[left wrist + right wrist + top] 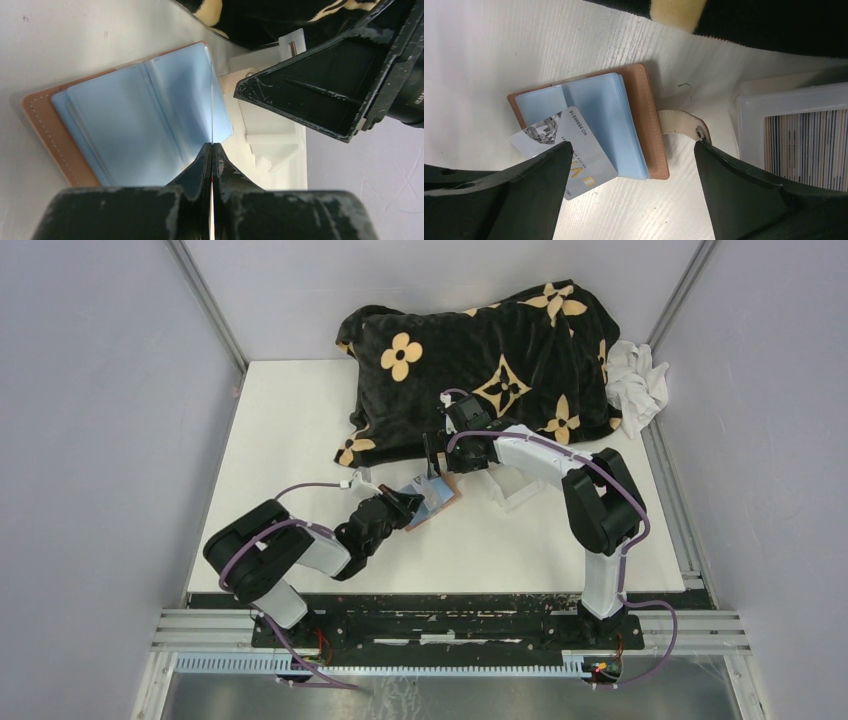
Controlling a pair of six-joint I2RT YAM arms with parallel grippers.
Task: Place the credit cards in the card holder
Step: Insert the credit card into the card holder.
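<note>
Lying open on the white table (290, 420), the brown card holder (594, 112) has its pale blue sleeves facing up, just in front of the black flowered blanket (480, 350). Left gripper (212, 147): jaws pressed together on a grey-silver credit card (586, 157), seen edge-on in the left wrist view. The card overlaps a corner of the holder's open sleeves; whether it sits inside a pocket cannot be told. Right gripper (633, 147): jaws spread wide, holding nothing, hovering above the holder. Clear tray (749, 107), just beside the holder's snap strap (684, 125), contains further cards (804, 145) standing on edge.
</note>
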